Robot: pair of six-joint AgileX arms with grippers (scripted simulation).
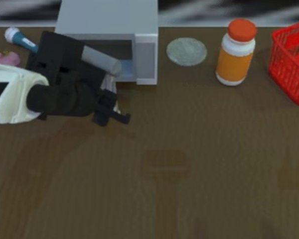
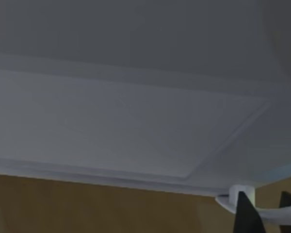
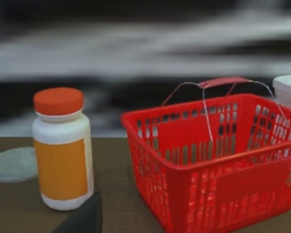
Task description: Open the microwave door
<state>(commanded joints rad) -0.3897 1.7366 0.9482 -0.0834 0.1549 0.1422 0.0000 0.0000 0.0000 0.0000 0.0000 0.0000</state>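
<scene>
Your microwave (image 1: 107, 22) sits at the back of the counter (image 1: 199, 169), toward its left side. Its cavity shows dark and open beside the grey control strip (image 1: 145, 59). The microwave door (image 2: 121, 126) appears already swung partly out toward the left, though your left arm hides most of it from above. In the left wrist view the door's flat white-framed panel fills nearly everything.

Your left pincer (image 1: 112, 112) is just in front of the microwave's open front. Two dark fingertips (image 2: 245, 213) straddle a thin white edge with a small white knob, seemingly the door's handle edge. You cannot tell whether they pinch it or only sit around it.

Expect the door to behave as a stiff, light, hinged panel that moves only along an arc. The smooth white edge looks slippery, so hold it near the free handle side and follow the arc instead of tugging straight.

Your right arm is parked off to the right, facing an orange-capped bottle (image 3: 62, 145) and a red basket (image 3: 218, 160); its pincer state cannot be judged.
</scene>
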